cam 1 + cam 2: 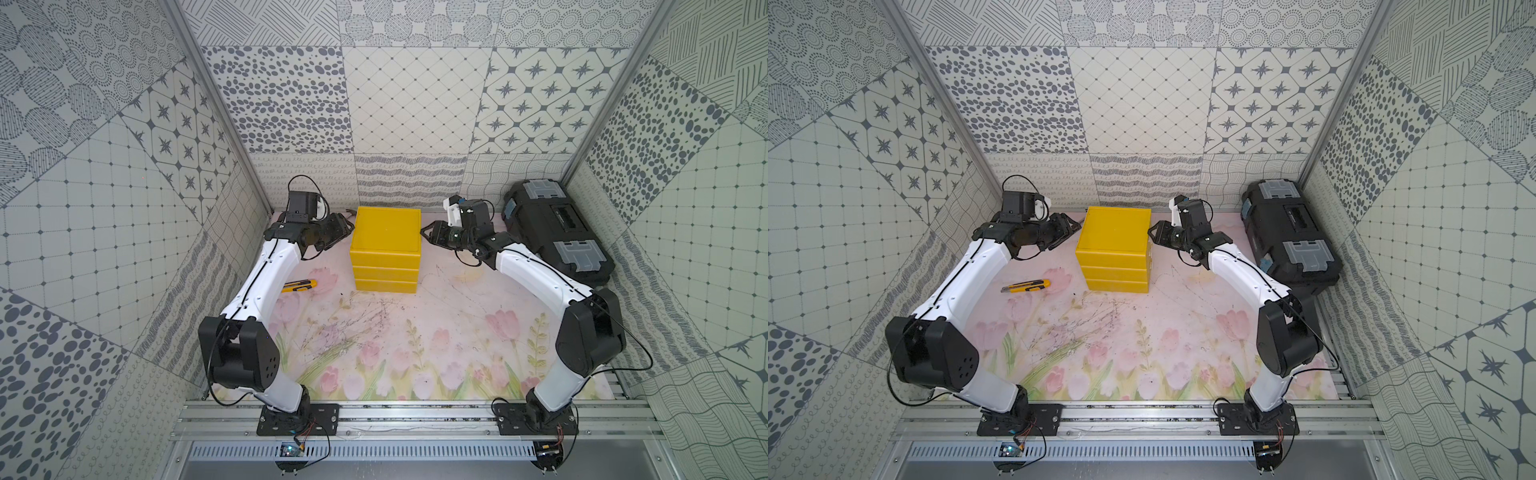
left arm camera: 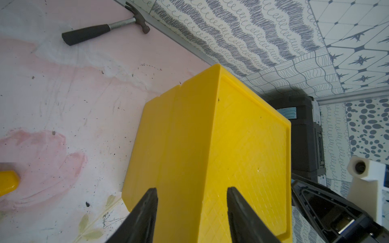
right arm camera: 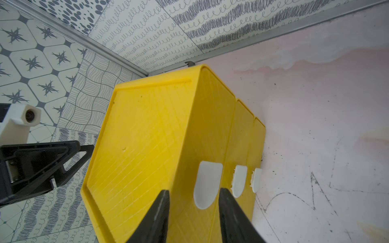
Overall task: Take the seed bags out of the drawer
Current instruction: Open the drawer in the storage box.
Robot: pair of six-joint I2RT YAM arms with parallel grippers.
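A boxy yellow cabinet (image 1: 386,232) (image 1: 1115,228) stands at the back middle of the table. Its three drawers are shut, and their white pull tabs face my right arm. The seed bags are hidden. My right gripper (image 3: 194,190) (image 1: 426,232) is open at the top drawer (image 3: 212,130), and that drawer's tab (image 3: 207,185) shows between the two fingertips. My left gripper (image 2: 192,188) (image 1: 345,226) is open at the cabinet's opposite side, level with its top edge. Nothing is held in its jaws.
A yellow-black utility knife (image 1: 300,286) lies on the mat left of the cabinet. A black toolbox (image 1: 557,232) with grey latches sits at the back right. A hammer (image 2: 105,29) lies by the back wall, behind my left gripper.
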